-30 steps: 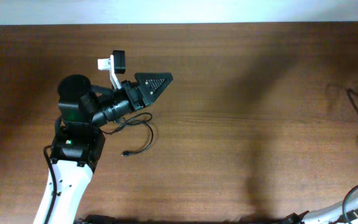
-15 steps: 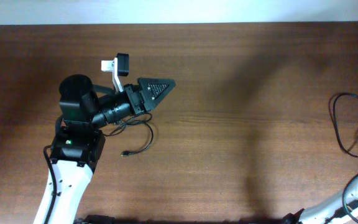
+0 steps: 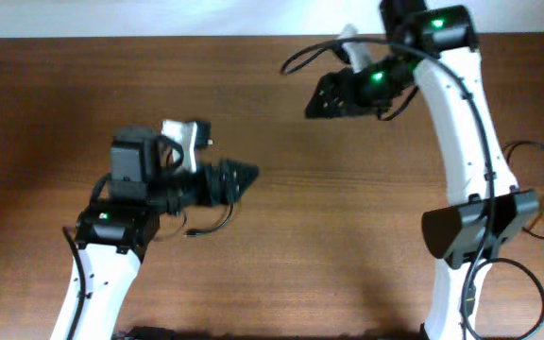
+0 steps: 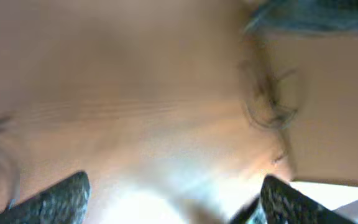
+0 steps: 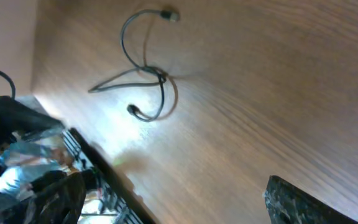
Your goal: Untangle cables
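Note:
One thin black cable [image 3: 217, 215] lies looped on the wooden table just below my left arm, its small plug [image 3: 189, 232] toward the front. My left gripper [image 3: 241, 178] hovers above and to the right of it, open and holding nothing. In the blurred left wrist view the gripper [image 4: 173, 208] shows wide-apart fingertips [image 4: 55, 200] and a faint cable [image 4: 269, 106]. A second cable [image 3: 529, 179] curls at the right edge. My right gripper [image 3: 321, 98] hangs high over the back middle, open and empty. In its wrist view, the right gripper [image 5: 179, 202] looks at a looped cable [image 5: 146, 74] lying apart from it.
The right arm's base [image 3: 475, 231] stands at the front right, with its thicker black wires trailing beside it. The left arm's base [image 3: 107, 231] sits at the front left. A pale wall runs along the table's back edge [image 3: 159, 36].
The right arm has swung up from the front right corner into full view, reaching over the back middle. The left gripper has rolled and dropped slightly toward the table's middle.

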